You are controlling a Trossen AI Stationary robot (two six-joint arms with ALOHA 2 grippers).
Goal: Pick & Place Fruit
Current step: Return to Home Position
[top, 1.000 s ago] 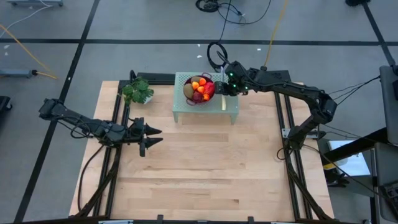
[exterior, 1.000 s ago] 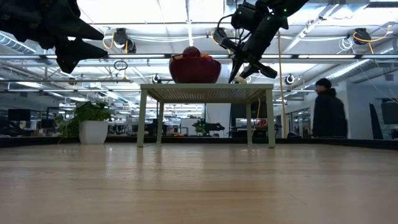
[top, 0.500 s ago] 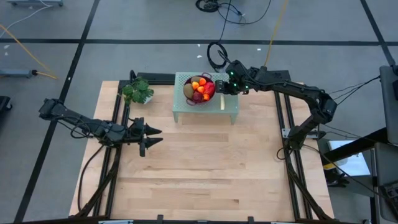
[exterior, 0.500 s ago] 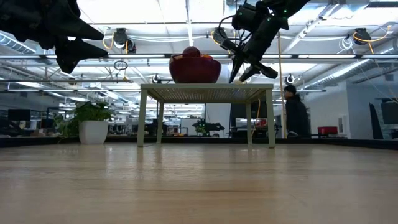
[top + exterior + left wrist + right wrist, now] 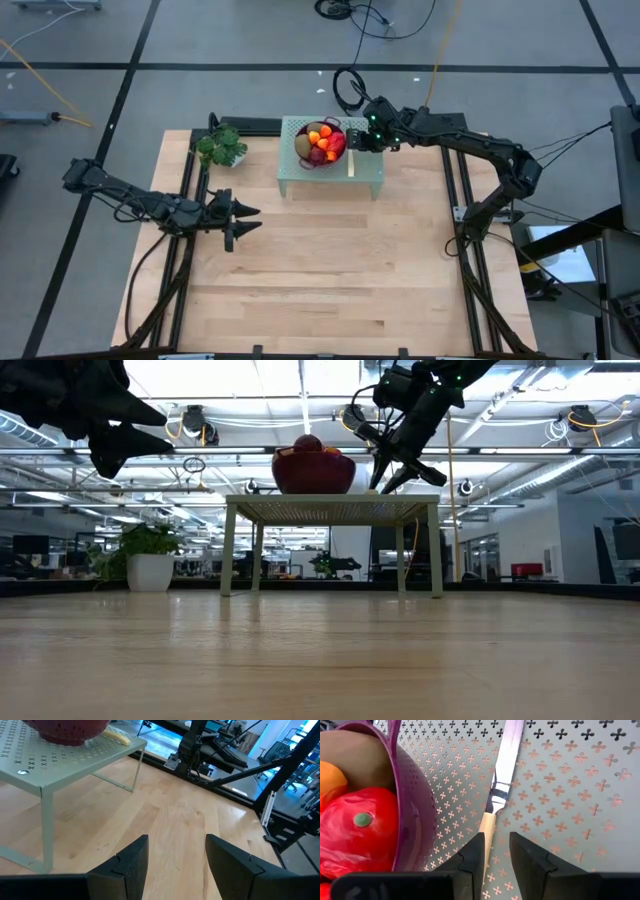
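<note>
Up on the pale green perforated shelf (image 5: 370, 175), toward the far side of the table (image 5: 320, 270), the red strainer bowl (image 5: 320, 163) held the fruit (image 5: 322, 140). The high view showed it as orange, red and brown-green pieces heaped together. Only the right wrist view showed the pieces closely: a glossy red fruit (image 5: 365, 835) with a green spot, a brown oval (image 5: 355, 760) and an orange piece (image 5: 330, 785) behind the bowl's wall. That view also showed the knife (image 5: 495, 795) lying flat on the shelf just beside the bowl. The right gripper (image 5: 492, 852) hung over the knife's yellow handle, fingers parted and grasping nothing. The low view showed those fingers splayed just above the shelf top. The left gripper (image 5: 243, 220) hovered over the table's left side, half open and empty, near a potted plant (image 5: 222, 145).
</note>
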